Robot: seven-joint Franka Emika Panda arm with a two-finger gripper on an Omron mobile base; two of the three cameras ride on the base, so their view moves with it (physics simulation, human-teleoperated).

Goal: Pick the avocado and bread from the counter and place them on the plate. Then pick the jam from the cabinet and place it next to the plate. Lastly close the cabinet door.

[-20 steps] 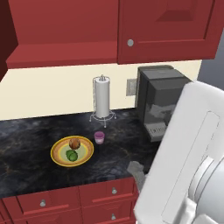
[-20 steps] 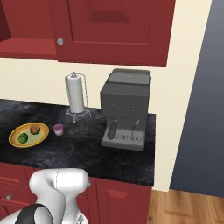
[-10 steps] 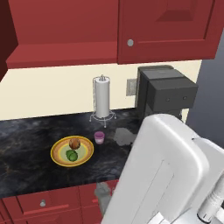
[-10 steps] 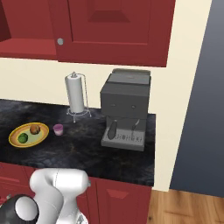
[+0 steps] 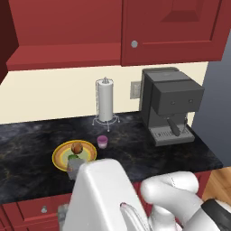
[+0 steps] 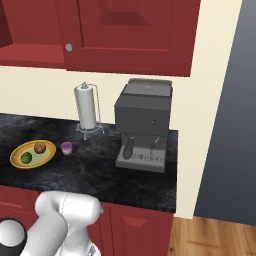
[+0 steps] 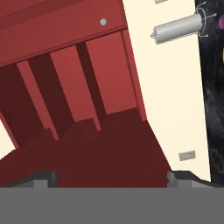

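so the gripper [image 7: 109,177] is spread wide with nothing between its tips, pointed at the dark red cabinet [image 7: 78,87]; out on the black counter [image 5: 135,151] the plate [image 5: 61,155] carries the bread [image 5: 76,147] with the avocado [image 6: 26,158] beside it; the jam [image 5: 102,141] stands on the counter just beside the plate's rim, apart from it; behind that is the paper towel roll [image 5: 106,100], and the coffee machine [image 5: 169,106] sits near the wall.
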